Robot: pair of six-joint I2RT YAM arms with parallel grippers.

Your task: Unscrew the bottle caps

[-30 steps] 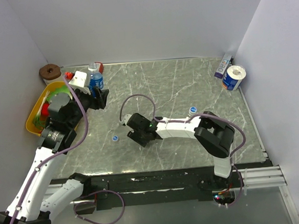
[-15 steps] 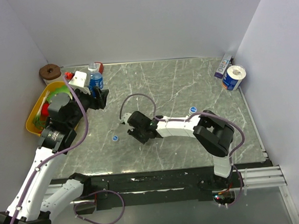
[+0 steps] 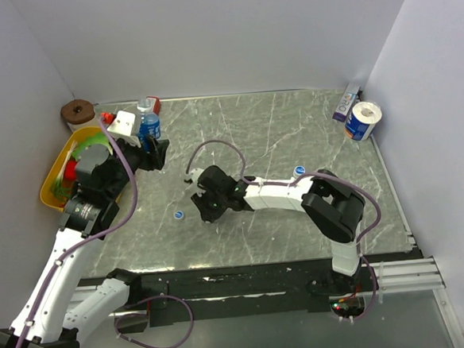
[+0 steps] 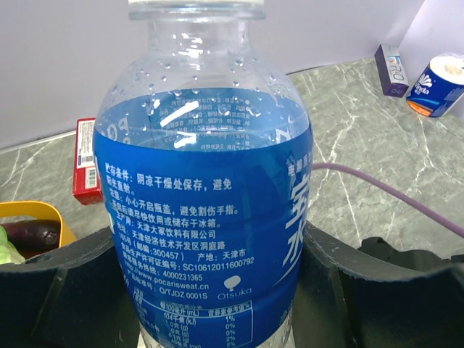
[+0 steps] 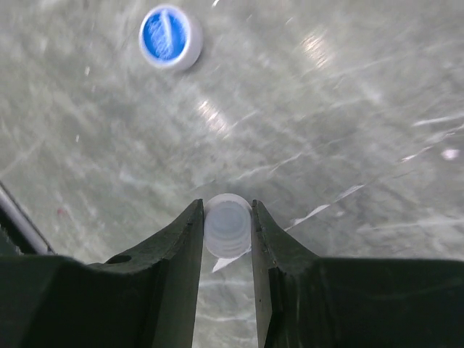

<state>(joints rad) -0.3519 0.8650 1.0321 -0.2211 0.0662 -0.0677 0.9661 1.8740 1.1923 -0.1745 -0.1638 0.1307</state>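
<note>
A clear bottle (image 4: pixel 206 196) with a blue label is held upright in the air over the table's back left (image 3: pixel 148 122). My left gripper (image 4: pixel 210 250) is shut on its body, one black finger on each side, and it shows in the top view (image 3: pixel 152 144) too. My right gripper (image 5: pixel 227 212) is shut on a small white cap (image 5: pixel 228 228), held just above the table near the middle (image 3: pixel 195 194). A blue cap (image 5: pixel 170 36) lies loose on the marble ahead of it (image 3: pixel 177 215). Another blue cap (image 3: pixel 298 171) lies by the right arm. The bottle's mouth runs out of the left wrist view.
A yellow bowl (image 3: pixel 53 172) with red and green items sits at the left edge. A red box (image 4: pixel 85 161) lies behind the bottle, a brown roll (image 3: pixel 77 113) in the back left corner. A toilet roll (image 3: pixel 363 121) and a purple box (image 3: pixel 345 103) stand back right.
My right gripper has closed on the white cap and shifted a little left and away from the bases. The left arm and its bottle have stayed still.
</note>
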